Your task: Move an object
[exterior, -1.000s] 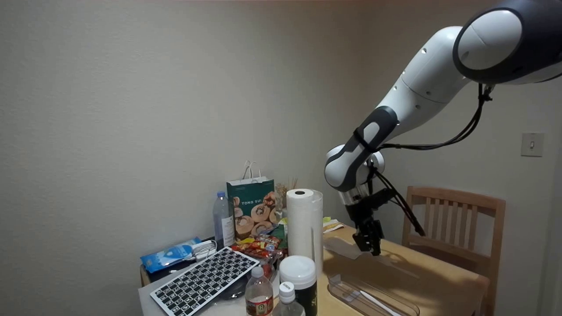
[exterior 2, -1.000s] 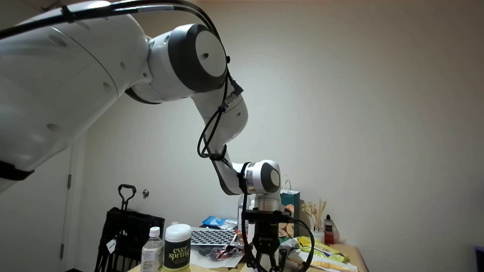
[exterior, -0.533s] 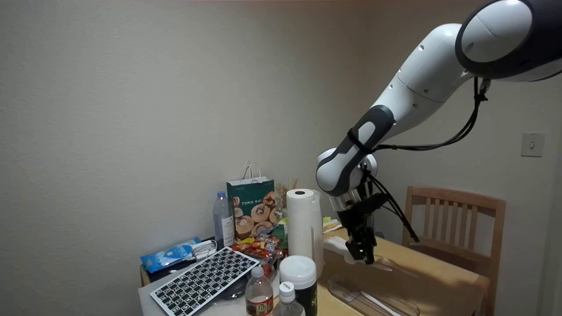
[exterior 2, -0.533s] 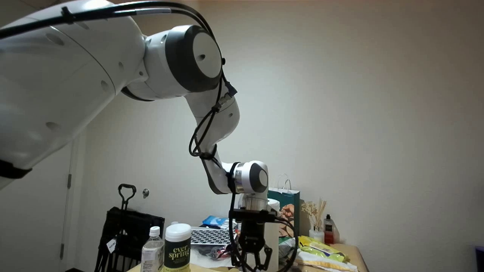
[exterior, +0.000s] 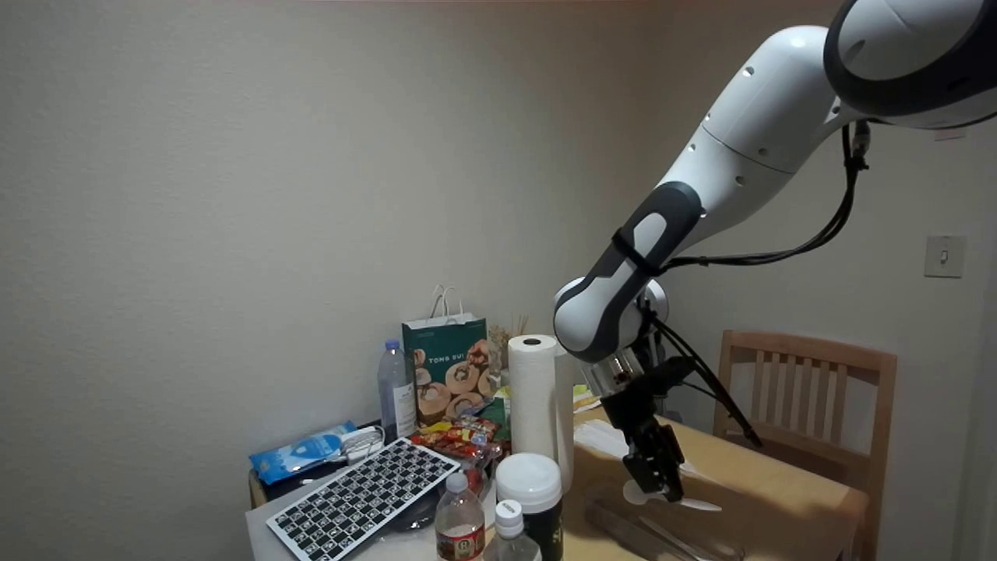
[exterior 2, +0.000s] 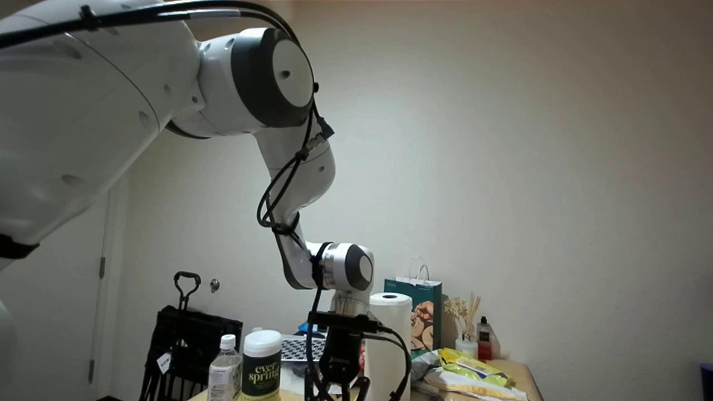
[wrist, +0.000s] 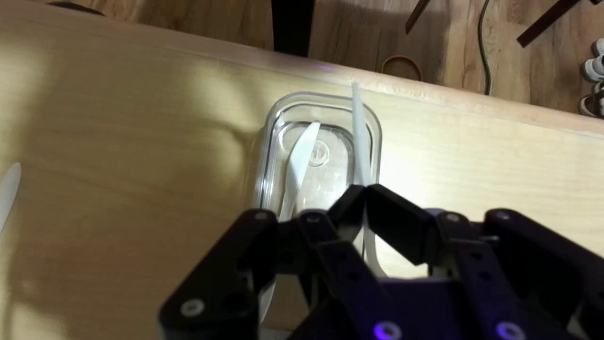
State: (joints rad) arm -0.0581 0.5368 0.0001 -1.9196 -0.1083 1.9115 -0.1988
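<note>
My gripper is shut on a white plastic utensil, with its narrow handle sticking out past the fingertips. In an exterior view my gripper holds it roughly level, and a rounded spoon-like end shows. A clear plastic container lies below; the utensil appears over its right side in the wrist view. A white knife lies in the container. The container also shows, in shadow, in an exterior view. In an exterior view the gripper is at the bottom edge, its tips cut off.
Another white utensil lies on the wooden table. A paper towel roll, a white-lidded canister, bottles, a patterned board and a green bag stand on one side. A chair is behind.
The arm has moved lower, and the gripper has carried the utensil from near the white sheet toward the clear container. In an exterior view it shifted left, uncovering the paper towel roll.
</note>
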